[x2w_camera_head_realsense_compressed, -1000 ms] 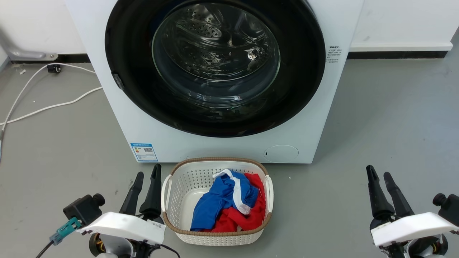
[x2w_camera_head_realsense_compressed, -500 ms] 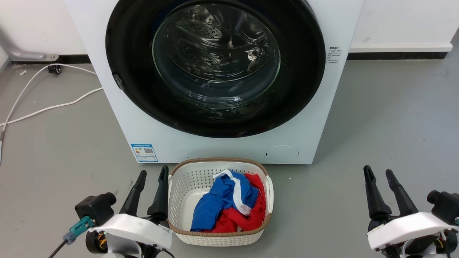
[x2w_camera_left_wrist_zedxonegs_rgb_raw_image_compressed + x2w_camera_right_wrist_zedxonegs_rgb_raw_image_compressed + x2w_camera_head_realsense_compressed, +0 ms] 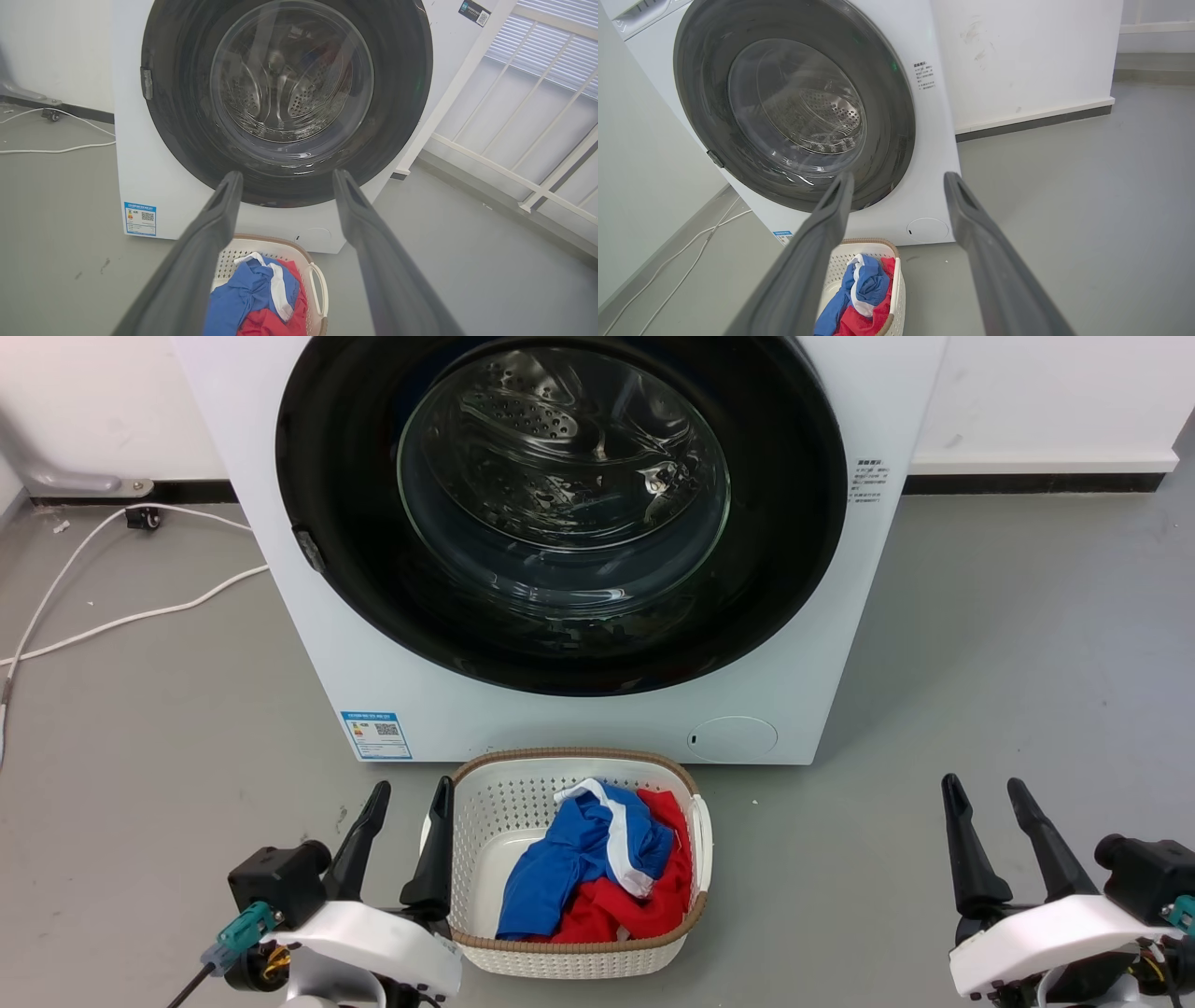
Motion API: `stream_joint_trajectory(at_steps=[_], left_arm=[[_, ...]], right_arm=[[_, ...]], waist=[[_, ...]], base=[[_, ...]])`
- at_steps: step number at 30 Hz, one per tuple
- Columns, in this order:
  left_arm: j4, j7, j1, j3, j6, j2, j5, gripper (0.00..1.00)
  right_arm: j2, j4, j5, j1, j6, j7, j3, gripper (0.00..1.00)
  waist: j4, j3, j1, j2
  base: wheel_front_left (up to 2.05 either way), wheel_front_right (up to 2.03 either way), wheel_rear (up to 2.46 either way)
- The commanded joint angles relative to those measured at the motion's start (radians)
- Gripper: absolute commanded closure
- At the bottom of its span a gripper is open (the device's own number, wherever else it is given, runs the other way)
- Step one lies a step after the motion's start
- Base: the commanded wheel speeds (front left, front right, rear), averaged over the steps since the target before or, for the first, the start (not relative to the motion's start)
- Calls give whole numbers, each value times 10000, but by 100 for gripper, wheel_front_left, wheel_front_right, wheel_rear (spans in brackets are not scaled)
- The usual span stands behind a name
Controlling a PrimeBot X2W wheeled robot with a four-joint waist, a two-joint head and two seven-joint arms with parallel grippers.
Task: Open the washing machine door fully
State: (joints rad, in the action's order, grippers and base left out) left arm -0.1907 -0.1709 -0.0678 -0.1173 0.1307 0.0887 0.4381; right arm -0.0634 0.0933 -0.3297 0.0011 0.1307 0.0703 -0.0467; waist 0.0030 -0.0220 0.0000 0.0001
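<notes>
blue label (image 3: 376,735) on washing machine (image 3: 560,723): print unreadable

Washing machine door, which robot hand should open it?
Probably left: the open left gripper is nearer the grey tab at the left edge of the door; the right gripper sits farther away.

On my head feed the top edge crops the washing machine door (image 3: 560,513) and the washing machine (image 3: 579,719) above it. I can't read the blue label (image 3: 375,734) or the small print (image 3: 869,478) beside the door: too fine. The clothes (image 3: 597,873) cover much of the basket (image 3: 569,754) bottom, and the white cable (image 3: 140,613) runs off the left edge.
</notes>
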Motion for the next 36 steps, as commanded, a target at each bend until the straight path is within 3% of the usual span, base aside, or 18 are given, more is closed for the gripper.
stream_joint_trajectory(at_steps=[1, 24, 36], left_arm=[[42, -88, -201, -18, -8, 76, -284, 0], [-134, -567, -204, 132, -68, -3, -2026, 0], [-310, -797, -115, 255, -76, -109, -2773, 0]], right_arm=[[17, -141, 273, 25, 0, 81, -20, 0], [127, -189, 2102, 84, 0, 388, -73, 0], [140, -69, 2516, 113, 0, 595, -98, 0]], waist=[[-2, 4, 0, -1], [-4, -1, 0, -1], [-5, -46, 0, -1]], base=[[0, 0, 0], [0, 0, 0], [0, 0, 0]])
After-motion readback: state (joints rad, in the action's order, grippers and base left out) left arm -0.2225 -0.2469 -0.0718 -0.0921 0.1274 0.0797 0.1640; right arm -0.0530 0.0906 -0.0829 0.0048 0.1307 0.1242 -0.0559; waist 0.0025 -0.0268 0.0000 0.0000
